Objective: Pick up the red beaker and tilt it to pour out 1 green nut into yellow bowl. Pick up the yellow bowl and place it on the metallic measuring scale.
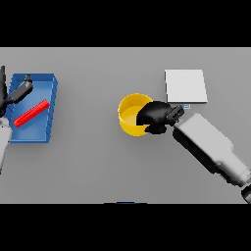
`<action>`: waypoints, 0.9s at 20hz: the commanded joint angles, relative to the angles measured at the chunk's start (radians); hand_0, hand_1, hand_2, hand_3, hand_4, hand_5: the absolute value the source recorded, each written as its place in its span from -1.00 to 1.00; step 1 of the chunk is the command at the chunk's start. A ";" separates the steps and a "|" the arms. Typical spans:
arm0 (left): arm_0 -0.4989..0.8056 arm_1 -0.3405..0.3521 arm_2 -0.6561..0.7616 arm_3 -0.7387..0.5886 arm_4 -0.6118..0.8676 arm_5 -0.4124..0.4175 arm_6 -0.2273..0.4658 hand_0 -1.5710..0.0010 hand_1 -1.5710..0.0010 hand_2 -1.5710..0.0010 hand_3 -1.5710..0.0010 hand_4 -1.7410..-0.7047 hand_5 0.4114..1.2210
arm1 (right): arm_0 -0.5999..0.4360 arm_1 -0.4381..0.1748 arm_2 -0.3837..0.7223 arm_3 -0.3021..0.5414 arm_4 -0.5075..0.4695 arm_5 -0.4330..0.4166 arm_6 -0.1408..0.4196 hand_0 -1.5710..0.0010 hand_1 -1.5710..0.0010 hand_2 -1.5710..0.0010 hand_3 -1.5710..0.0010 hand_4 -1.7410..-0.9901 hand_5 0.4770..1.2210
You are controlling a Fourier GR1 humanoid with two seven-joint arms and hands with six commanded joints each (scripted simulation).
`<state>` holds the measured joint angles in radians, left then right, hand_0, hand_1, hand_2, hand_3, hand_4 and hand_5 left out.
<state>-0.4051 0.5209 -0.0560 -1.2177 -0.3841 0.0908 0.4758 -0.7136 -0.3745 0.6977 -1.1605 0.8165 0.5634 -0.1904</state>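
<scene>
The yellow bowl [131, 115] is in the middle of the grey table. My right hand [158, 116] is at its right rim, with fingers curled over the rim and holding it. No green nut shows inside the bowl. The metallic measuring scale [185, 86], a flat pale square, lies just behind and to the right of the hand. The red beaker [32, 113] shows as a long red shape lying aslant in a blue tray [46, 86] at the far left. My left hand [20, 91] is over the tray's back left corner with fingers straight, holding nothing.
The blue tray takes up the table's left side. My right forearm [211, 147] runs from the lower right up to the bowl.
</scene>
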 commanded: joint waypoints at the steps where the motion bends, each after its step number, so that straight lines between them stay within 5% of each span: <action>1: 0.000 -0.006 -0.001 0.002 -0.001 0.006 -0.001 1.00 1.00 1.00 1.00 0.95 -0.31 | -0.009 0.002 -0.008 0.012 -0.003 -0.003 0.002 -0.97 -0.97 -0.73 -0.70 -0.97 0.98; 8: -0.017 0.010 0.003 0.003 -0.001 -0.005 -0.003 1.00 1.00 1.00 1.00 0.93 -0.30 | -0.041 -0.062 -0.087 -0.115 -0.041 0.064 0.069 -0.99 -0.99 -0.81 -0.61 -0.99 1.00; 12: -0.014 0.008 0.007 0.005 0.003 -0.001 -0.013 1.00 1.00 1.00 1.00 0.92 -0.29 | -0.060 -0.062 -0.126 -0.089 -0.049 0.045 0.088 -1.00 -1.00 -0.83 -0.75 -1.00 1.00; 18: -0.004 0.007 0.001 -0.013 -0.003 -0.004 0.017 1.00 1.00 1.00 1.00 0.92 -0.26 | -0.085 -0.121 -0.198 -0.024 -0.045 -0.009 0.098 -1.00 -1.00 -0.93 -0.56 -1.00 1.00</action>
<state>-0.4092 0.5279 -0.0546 -1.2314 -0.3875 0.0874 0.4937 -0.7990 -0.4962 0.4995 -1.1846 0.7736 0.5537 -0.0869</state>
